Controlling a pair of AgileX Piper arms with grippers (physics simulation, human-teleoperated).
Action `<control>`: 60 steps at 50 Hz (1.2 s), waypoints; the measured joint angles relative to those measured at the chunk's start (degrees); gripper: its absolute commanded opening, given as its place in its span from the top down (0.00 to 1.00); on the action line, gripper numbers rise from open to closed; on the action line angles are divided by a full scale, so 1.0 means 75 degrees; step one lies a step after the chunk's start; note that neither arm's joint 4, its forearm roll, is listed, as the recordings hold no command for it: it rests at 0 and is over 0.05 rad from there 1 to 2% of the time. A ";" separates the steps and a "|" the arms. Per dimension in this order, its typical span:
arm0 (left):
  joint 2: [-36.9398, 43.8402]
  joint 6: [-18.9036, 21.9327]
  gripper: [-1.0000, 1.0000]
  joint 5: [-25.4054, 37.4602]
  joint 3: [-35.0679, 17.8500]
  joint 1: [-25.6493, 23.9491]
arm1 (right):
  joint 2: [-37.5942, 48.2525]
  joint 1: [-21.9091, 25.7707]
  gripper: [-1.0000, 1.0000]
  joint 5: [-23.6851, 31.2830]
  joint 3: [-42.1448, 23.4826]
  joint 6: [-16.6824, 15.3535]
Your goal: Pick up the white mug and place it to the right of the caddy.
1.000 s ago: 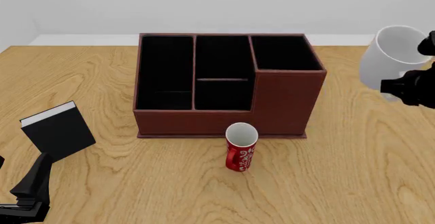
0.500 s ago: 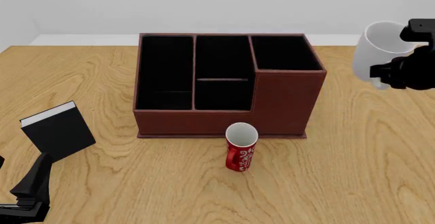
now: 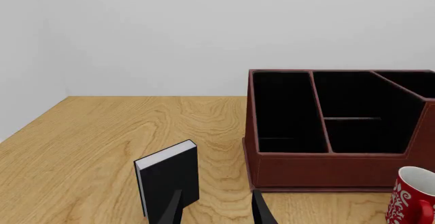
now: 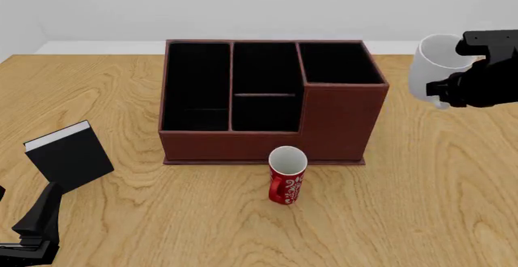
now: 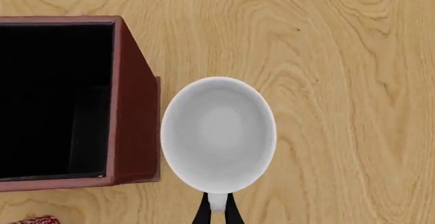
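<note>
- Nearest, well in front of the caddy [image 4: 267, 100] and off to its left, the left gripper [image 3: 216, 208] idles above the table [image 4: 404, 218] with its fingers released and nothing between them; a black book [image 4: 69, 156] stands just beyond it.
- Just in front of the caddy's front wall stands the red mug [image 4: 287, 175], out of the way.
- To the right of the caddy, near its taller end, the right gripper [image 5: 216, 207] hangs clenched on the white mug [image 4: 435, 73], pinching the handle (mouth up, seen from straight above in the wrist view).
- The mug looks lifted clear of the wood, so I judge lowering is the step in hand.
- Bring it straight down, keep a gap from the caddy's wall, and release only once the base rests flat.
</note>
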 measured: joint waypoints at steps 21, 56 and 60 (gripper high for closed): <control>0.0000 0.0000 0.00 0.0000 0.0000 0.0000 | 0.0516 0.0136 1.00 -0.0650 0.0352 0.0059; 0.0000 0.0000 0.00 0.0000 0.0000 0.0000 | 0.0926 0.0275 1.00 -0.1510 0.1047 0.0187; 0.0000 0.0000 0.00 0.0000 0.0000 0.0000 | 0.0943 0.0294 1.00 -0.1593 0.1133 0.0206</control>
